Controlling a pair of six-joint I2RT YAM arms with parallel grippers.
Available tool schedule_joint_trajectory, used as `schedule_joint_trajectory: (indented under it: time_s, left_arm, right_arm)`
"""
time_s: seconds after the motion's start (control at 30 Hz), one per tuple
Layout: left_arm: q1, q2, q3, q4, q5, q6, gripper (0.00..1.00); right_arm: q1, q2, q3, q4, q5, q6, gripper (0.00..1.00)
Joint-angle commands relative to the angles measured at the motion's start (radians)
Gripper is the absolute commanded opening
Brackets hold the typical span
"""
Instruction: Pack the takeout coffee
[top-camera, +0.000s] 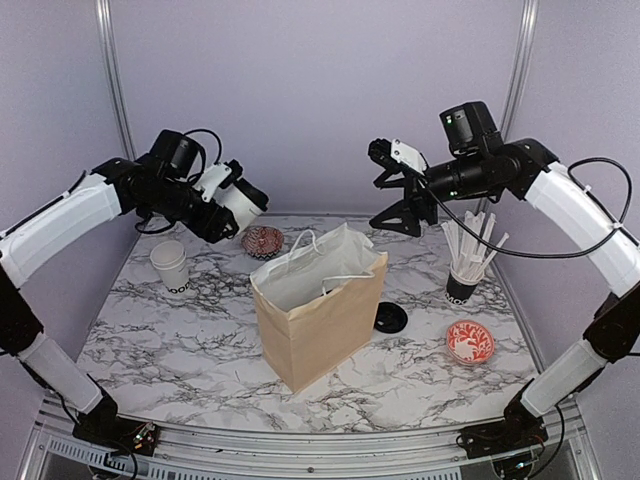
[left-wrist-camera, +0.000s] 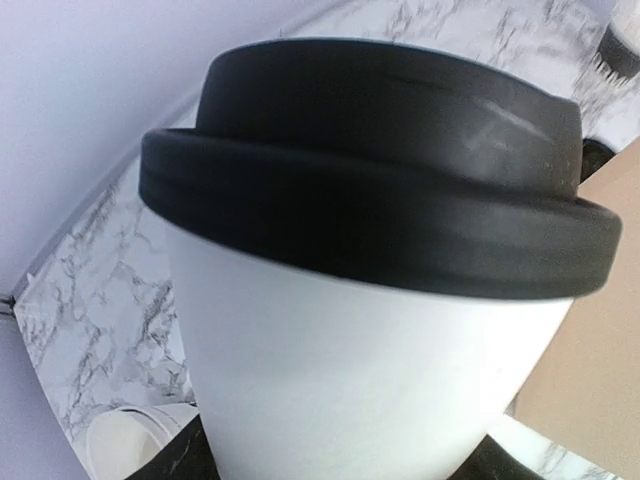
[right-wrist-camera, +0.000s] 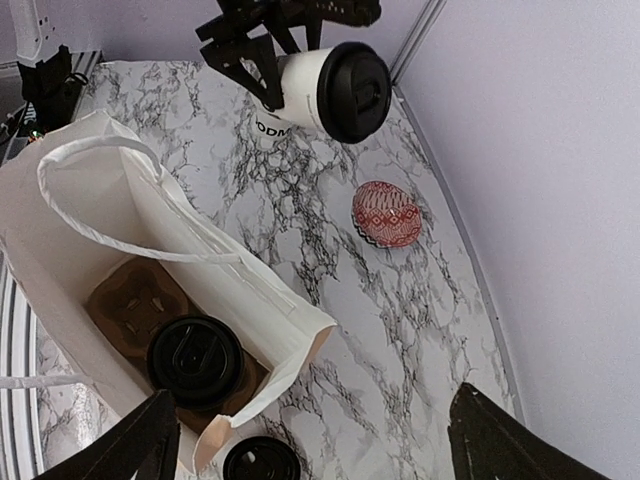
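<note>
Now left hand (top-camera: 224, 197) clenches a lidded cup (top-camera: 243, 207), tilted in air up-left of the open bag (top-camera: 320, 320), presumably staged for lowering into the carrier (right-wrist-camera: 135, 300) beside the cup (right-wrist-camera: 195, 362) seated there; right hand (top-camera: 388, 185), released, hangs above the bag's far side, leaving the mouth free.

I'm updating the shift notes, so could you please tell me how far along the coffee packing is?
Done: one lidded cup sits in the bag's carrier. In hand: the left fingers hold a second lidded cup aloft. Left: bag it, then the open cup and loose lid.
</note>
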Motion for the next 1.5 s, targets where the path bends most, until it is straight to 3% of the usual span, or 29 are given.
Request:
schedule_joint_trajectory:
  time_s: [0.0, 0.17, 0.33, 0.47, 0.87, 1.47]
  left_arm:
    - [0.005, -0.196, -0.035, 0.163, 0.204, -0.027, 0.69]
    - [0.003, -0.357, -0.172, 0.417, 0.423, -0.065, 0.73]
    - [-0.018, -0.383, -0.181, 0.446, 0.505, -0.093, 0.73]
    - [-0.049, -0.386, -0.179, 0.441, 0.551, -0.116, 0.74]
    - [-0.201, -0.332, -0.11, 0.264, 0.472, -0.052, 0.74]
    - [-0.241, -0.302, -0.077, 0.249, 0.448, -0.041, 0.73]
  right_arm:
    - [-0.008, 0.004, 0.102, 0.035, -0.09, 0.058, 0.91]
    - [-0.009, 0.11, 0.258, 0.039, -0.283, 0.16, 0.92]
    - [0.003, 0.209, 0.367, 0.097, -0.457, 0.281, 0.98]
    - [0.044, 0.272, 0.44, 0.11, -0.49, 0.316, 0.99]
    - [0.149, 0.299, 0.506, 0.119, -0.446, 0.319, 0.99]
    - [0.182, 0.319, 0.484, 0.078, -0.515, 0.285, 0.94]
